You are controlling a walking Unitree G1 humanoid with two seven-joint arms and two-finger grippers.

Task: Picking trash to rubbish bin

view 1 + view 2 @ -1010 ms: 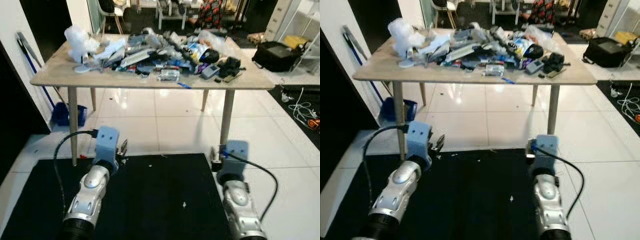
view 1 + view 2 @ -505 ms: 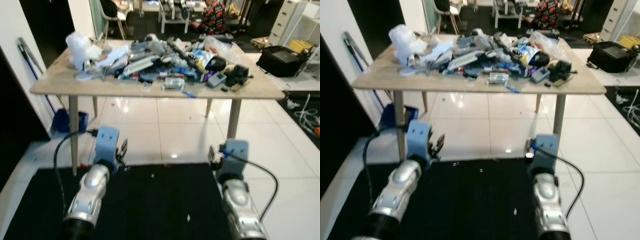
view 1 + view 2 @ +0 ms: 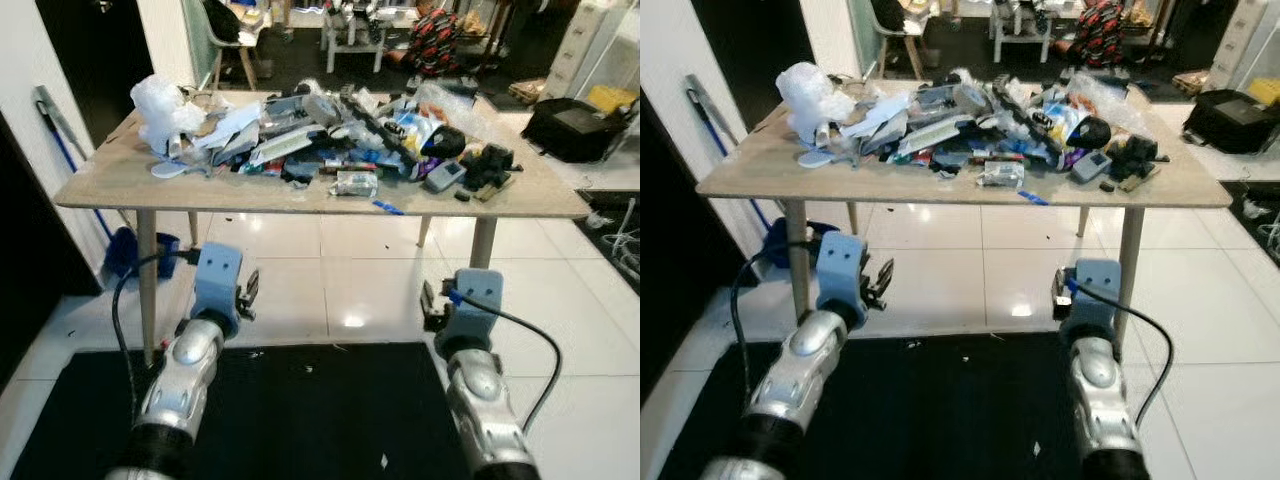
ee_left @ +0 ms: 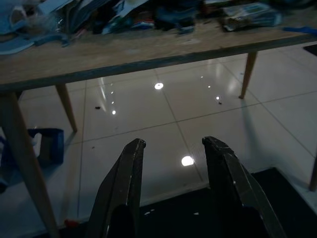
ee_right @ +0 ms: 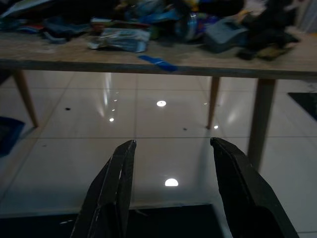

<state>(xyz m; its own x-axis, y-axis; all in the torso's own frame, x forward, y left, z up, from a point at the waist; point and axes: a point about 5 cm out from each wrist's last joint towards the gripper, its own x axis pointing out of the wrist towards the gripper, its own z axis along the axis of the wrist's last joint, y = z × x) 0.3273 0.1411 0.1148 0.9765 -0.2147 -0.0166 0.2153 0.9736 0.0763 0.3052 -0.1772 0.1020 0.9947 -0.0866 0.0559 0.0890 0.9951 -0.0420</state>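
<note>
Both empty grippers, left [image 4: 171,163] and right [image 5: 171,168], fingers spread wide, face a light wooden table [image 3: 120,185] heaped with mixed trash [image 3: 330,135]; no writing legible.

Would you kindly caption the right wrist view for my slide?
Open right gripper facing the trash-strewn wooden table across glossy white tiles.

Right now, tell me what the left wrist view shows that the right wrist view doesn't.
Left wrist: the open left gripper. Right wrist: the open right gripper and a grey device on the tabletop. Both: a blue bin under the table, the table edge, a silver wrapper, glossy tiles and the black mat.
</note>
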